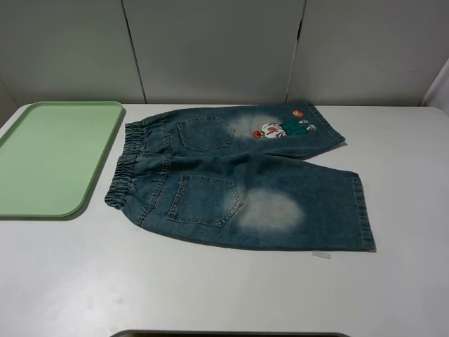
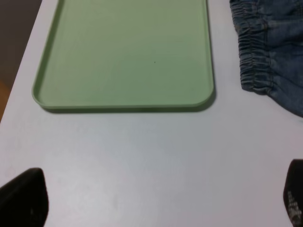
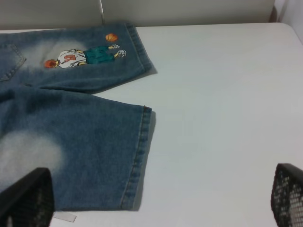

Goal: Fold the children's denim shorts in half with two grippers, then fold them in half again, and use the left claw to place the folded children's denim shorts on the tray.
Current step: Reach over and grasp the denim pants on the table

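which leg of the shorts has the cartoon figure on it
The far leg, nearer the back wall; the cartoon figure sits by its hem. The near leg shows only a pale patch.

No legible text; cartoon patch blurred.

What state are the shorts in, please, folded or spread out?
Spread out: the shorts lie flat on the table, both legs and both pockets showing.
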